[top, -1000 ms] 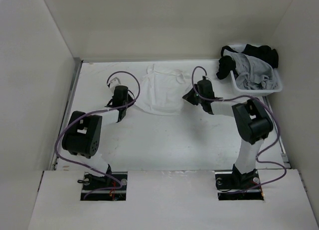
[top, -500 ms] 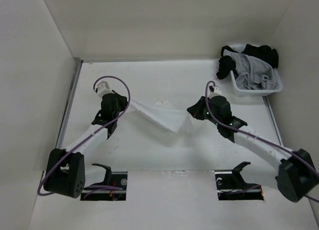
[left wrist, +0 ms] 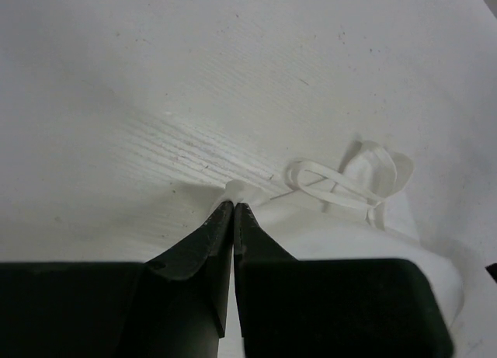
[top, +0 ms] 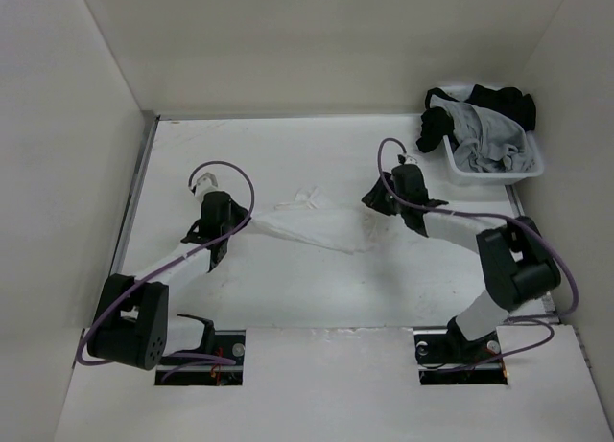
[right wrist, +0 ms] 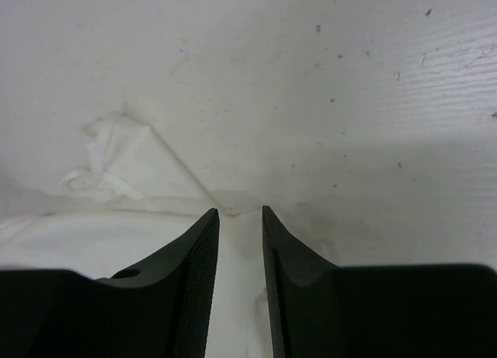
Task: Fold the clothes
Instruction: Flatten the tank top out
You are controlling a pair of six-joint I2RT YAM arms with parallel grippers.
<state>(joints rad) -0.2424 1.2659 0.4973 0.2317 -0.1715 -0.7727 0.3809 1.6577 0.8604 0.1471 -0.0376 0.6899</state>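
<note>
white top [top: 312,226]: lies crumpled on the table [top: 288,289], between the grippers | left gripper [left wrist: 233,206]: pinches its corner | right gripper [right wrist: 241,212]: stands spread over the other edge, holding nothing | step: laying it flat before first fold | next: likely needs a right regrip, then smoothing

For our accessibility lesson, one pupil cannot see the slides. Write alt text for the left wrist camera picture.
The left gripper is shut on a pinched edge of the white top, low in the middle of the picture. The rest of the top lies bunched to the right on the white table, its narrow straps looped near the fingertips.
</note>
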